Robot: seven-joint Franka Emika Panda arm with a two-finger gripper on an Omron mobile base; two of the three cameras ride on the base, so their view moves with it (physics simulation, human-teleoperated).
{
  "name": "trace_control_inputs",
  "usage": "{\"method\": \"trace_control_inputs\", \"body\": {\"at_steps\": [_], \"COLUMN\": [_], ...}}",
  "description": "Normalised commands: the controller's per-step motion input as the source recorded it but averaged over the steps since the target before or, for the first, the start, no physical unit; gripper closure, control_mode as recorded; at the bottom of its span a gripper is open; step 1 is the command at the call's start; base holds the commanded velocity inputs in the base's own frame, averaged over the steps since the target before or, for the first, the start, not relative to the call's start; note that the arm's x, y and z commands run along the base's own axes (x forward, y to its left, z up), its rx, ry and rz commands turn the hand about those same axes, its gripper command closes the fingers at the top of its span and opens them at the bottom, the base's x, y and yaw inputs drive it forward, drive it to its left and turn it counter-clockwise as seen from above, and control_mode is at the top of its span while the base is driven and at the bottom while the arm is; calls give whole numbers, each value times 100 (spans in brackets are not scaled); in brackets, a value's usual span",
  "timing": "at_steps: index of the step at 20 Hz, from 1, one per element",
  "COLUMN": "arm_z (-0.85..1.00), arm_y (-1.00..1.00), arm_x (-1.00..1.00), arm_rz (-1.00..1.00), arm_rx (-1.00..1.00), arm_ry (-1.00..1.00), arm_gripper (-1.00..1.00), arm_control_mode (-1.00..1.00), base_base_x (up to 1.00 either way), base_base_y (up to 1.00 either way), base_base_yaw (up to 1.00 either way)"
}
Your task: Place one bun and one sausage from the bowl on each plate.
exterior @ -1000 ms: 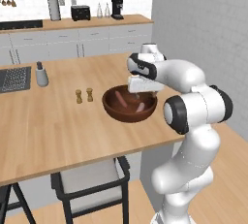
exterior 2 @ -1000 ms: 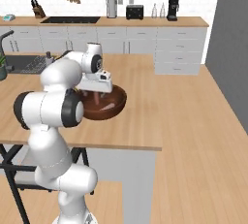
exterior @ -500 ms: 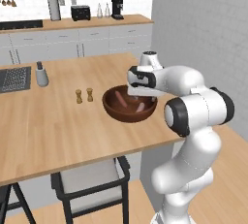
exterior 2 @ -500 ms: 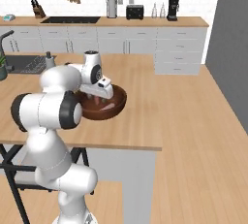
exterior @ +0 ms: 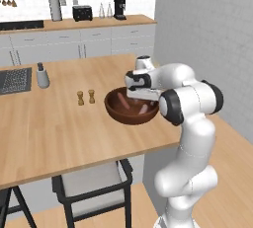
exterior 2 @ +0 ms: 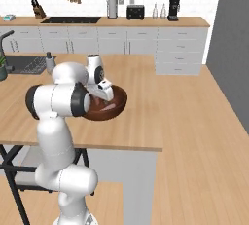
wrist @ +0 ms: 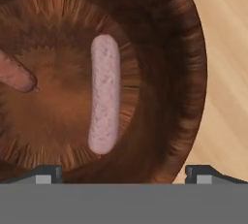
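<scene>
The dark reddish-brown wooden bowl [exterior: 129, 117] stands near the right end of the wooden island, also seen in the right base view [exterior 2: 115, 109]. My gripper [exterior: 142, 97] hangs just over its right half, open and holding nothing. In the hand view the gripper [wrist: 125, 174] looks straight down into the bowl [wrist: 181, 72]. A pale pink sausage [wrist: 104, 101] lies ahead of the gap between the fingertips [wrist: 47, 174]. A redder sausage [wrist: 15, 75] lies at the left edge. Buns and plates are out of view.
Two small wooden shakers [exterior: 85, 97] stand left of the bowl and a grey canister [exterior: 43, 76] farther left, beside a dark sink [exterior: 14, 80]. A chair [exterior: 94, 181] is tucked under the island's near edge. Back counters carry appliances.
The hand has dropped from above the bowl's rim down close over the bowl. The jaws stayed open and the bowl has not moved.
</scene>
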Motion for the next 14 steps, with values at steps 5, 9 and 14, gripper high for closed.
{"method": "trace_control_inputs", "body": {"at_steps": [5,9,14], "arm_z": [-58,-48,-41], "arm_y": [0,0,-1], "arm_x": [41,46,56], "arm_rz": [-8,0,0], "arm_rx": [-4,-9,-6], "arm_ry": [7,1,3], "arm_gripper": [-100,-100,-100], "arm_control_mode": [-100,-100,-100], "base_base_x": [0,0,0], "base_base_y": [0,0,0], "base_base_yaw": [0,0,0]}}
